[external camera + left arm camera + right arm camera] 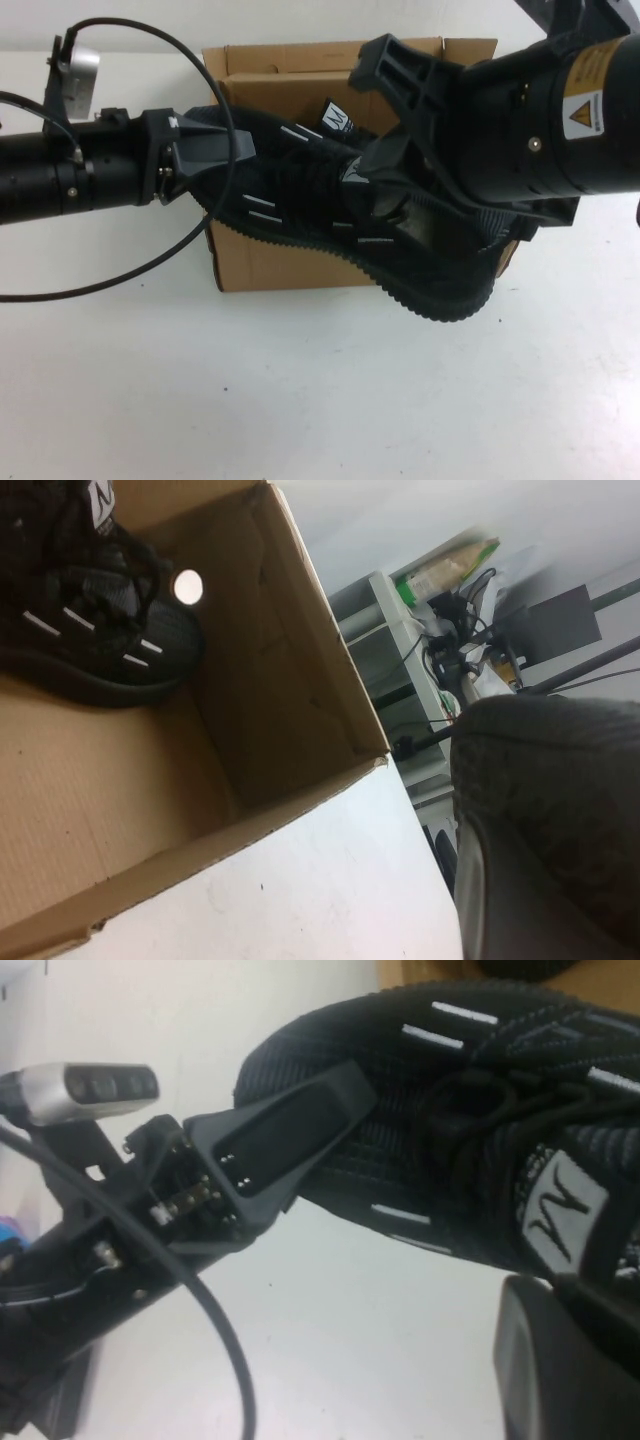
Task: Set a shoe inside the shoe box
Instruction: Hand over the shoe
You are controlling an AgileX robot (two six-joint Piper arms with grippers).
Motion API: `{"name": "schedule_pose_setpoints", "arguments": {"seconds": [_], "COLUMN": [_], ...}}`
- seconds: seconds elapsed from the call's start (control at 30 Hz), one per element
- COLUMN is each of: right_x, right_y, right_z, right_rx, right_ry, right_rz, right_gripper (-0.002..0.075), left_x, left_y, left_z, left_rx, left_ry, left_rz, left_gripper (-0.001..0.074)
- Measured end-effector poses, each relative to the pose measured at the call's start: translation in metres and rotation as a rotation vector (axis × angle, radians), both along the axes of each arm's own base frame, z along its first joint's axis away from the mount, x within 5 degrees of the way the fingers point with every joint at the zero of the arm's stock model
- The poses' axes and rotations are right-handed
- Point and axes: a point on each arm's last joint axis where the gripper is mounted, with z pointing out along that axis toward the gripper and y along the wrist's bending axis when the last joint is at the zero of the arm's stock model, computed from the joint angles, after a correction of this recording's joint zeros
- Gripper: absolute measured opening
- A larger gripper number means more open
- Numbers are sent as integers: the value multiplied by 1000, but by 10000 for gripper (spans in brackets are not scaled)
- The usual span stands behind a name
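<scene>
Left pincer (215, 150) and right pincer (400, 180) both clamped on the shoe (330, 215), shoe box (280, 262) mostly hidden beneath

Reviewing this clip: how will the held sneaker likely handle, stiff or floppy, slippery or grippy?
Probably fairly stiff: the shoe hangs over the shoe box between the left tool at its toe and the right tool near its tongue, suggesting one grip can hold it out nearly level. Its mesh likely squashes when pinched. Its ridged sole should resist sliding.
</scene>
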Motion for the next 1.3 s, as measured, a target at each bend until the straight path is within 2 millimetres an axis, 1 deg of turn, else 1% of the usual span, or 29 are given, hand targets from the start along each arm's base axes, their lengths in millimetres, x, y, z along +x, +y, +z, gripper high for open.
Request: {"name": "schedule_pose_setpoints", "arguments": {"seconds": [0.17,0.23,0.27,0.3,0.37,0.43,0.53,0.6,0.63,0.7,0.8,1.0,1.17,1.3], "right_x": [1,0,0,0,-1,-1,-2,-3,-4,-3,0,19,33,43], "right_y": [2,2,2,3,2,2,0,-2,-4,-5,-5,1,12,20], "right_z": [3,4,5,8,14,21,25,23,21,17,13,2,-9,-21], "right_rx": [30,14,3,-1,3,14,29,16,-1,-31,-31,-1,20,3], "right_ry": [-25,-48,-65,-82,-105,-125,-102,-63,-43,-11,24,60,73,100], "right_rz": [9,36,53,67,80,84,66,40,27,14,-20,-88,-104,-107], "right_gripper": [2,18,41,75,185,339,536,602,622,642,652,656,656,656], "left_x": [0,0,0,0,0,-1,-1,-1,-1,-2,-2,-2,-3,-2], "left_y": [0,0,0,0,0,0,-1,-1,-1,-1,-1,-1,-2,-1], "left_z": [0,0,0,0,0,0,1,1,1,1,1,1,2,1], "left_rx": [2,2,2,2,0,-2,-3,-3,-5,-7,-11,-13,-15,-7], "left_ry": [-4,-5,-6,-7,-7,-7,-7,-10,-9,-10,-10,-10,-10,-12], "left_rz": [-1,-1,-3,-5,-8,-11,-14,-15,-18,-21,-29,-33,-36,-27], "left_gripper": [136,136,136,136,136,136,136,136,136,136,135,135,135,135]}}
